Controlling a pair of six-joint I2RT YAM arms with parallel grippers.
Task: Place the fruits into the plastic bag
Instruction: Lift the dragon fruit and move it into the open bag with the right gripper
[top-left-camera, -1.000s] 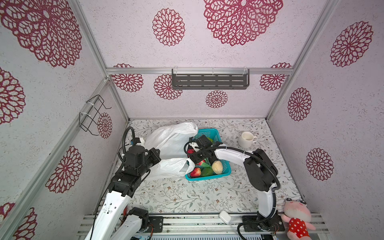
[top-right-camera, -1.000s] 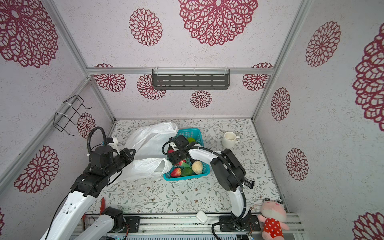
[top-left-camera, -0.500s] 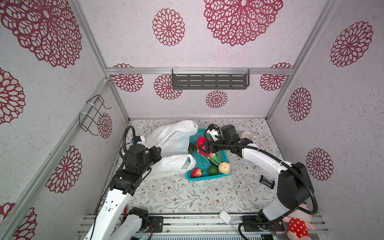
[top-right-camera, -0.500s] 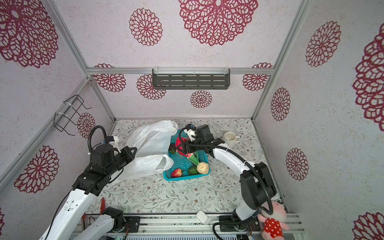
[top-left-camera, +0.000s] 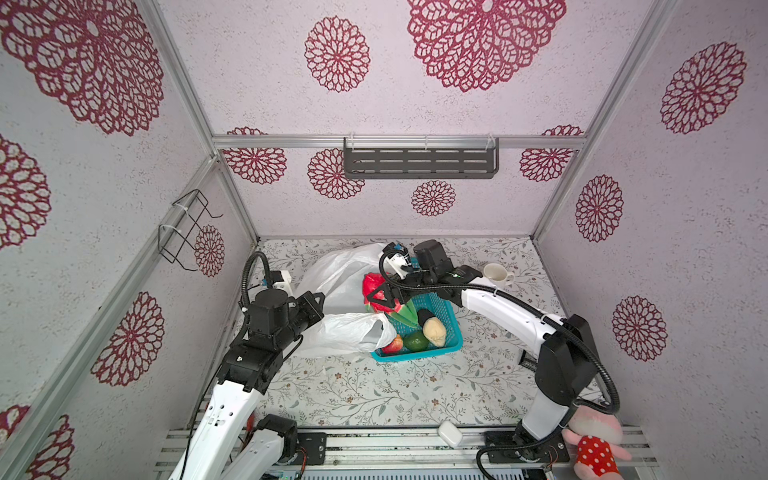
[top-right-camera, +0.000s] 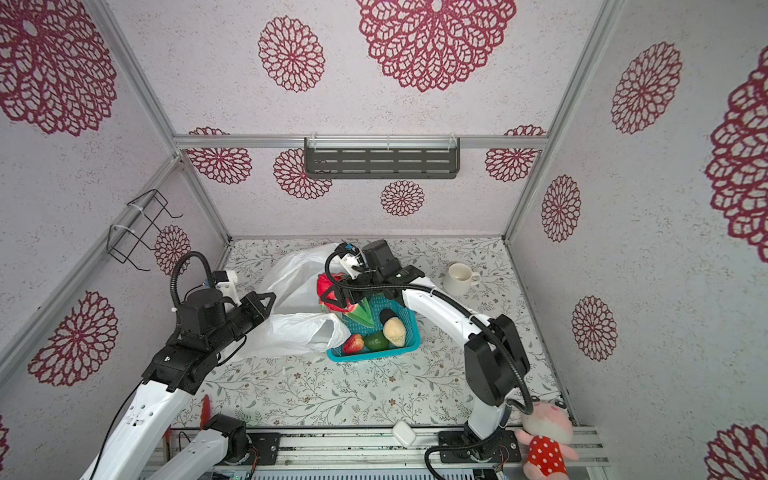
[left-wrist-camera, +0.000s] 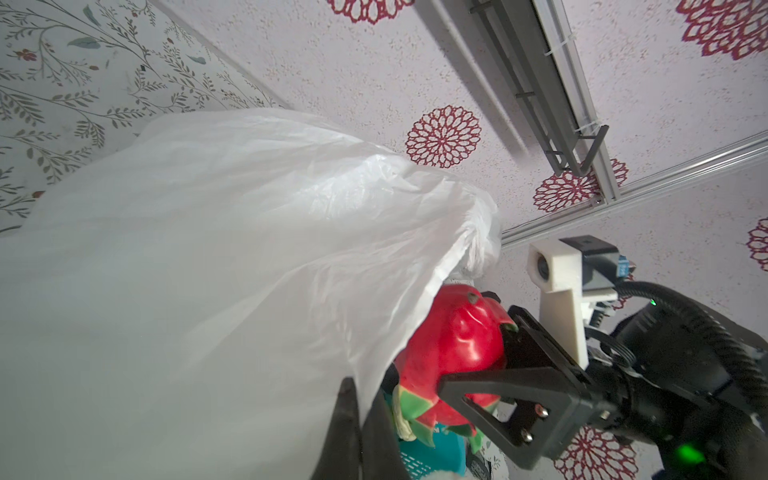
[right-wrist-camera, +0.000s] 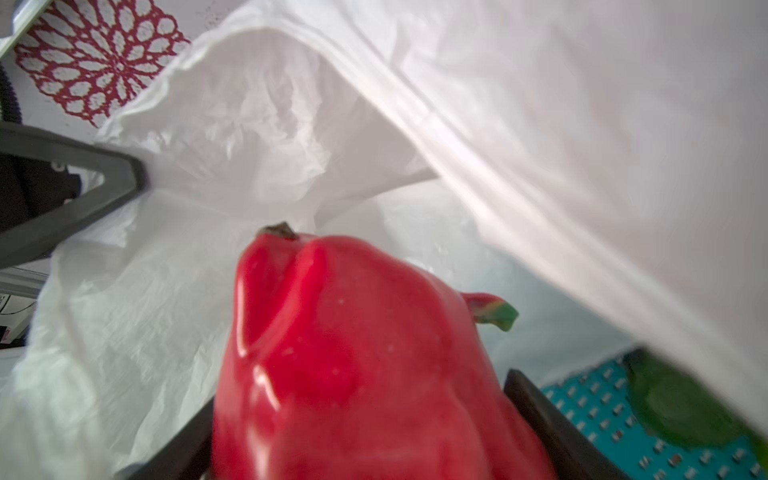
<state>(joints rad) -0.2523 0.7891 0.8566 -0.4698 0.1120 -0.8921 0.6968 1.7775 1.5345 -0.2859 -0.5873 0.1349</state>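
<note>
Right wrist view shows your right hand (right-wrist-camera: 365, 424) clamped on the glossy red dragon fruit (right-wrist-camera: 353, 332) at lower centre, facing the thin translucent white plastic bag (right-wrist-camera: 249, 124) whose rim your left hand (right-wrist-camera: 124, 176) pinches; carry it deeper before releasing.

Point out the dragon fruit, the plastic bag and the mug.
dragon fruit (top-left-camera: 372, 283), in a top view, on its red skin.
plastic bag (top-left-camera: 345, 332), in a top view, on its front fold.
mug (top-left-camera: 493, 271), in a top view, inside its rim.
</note>
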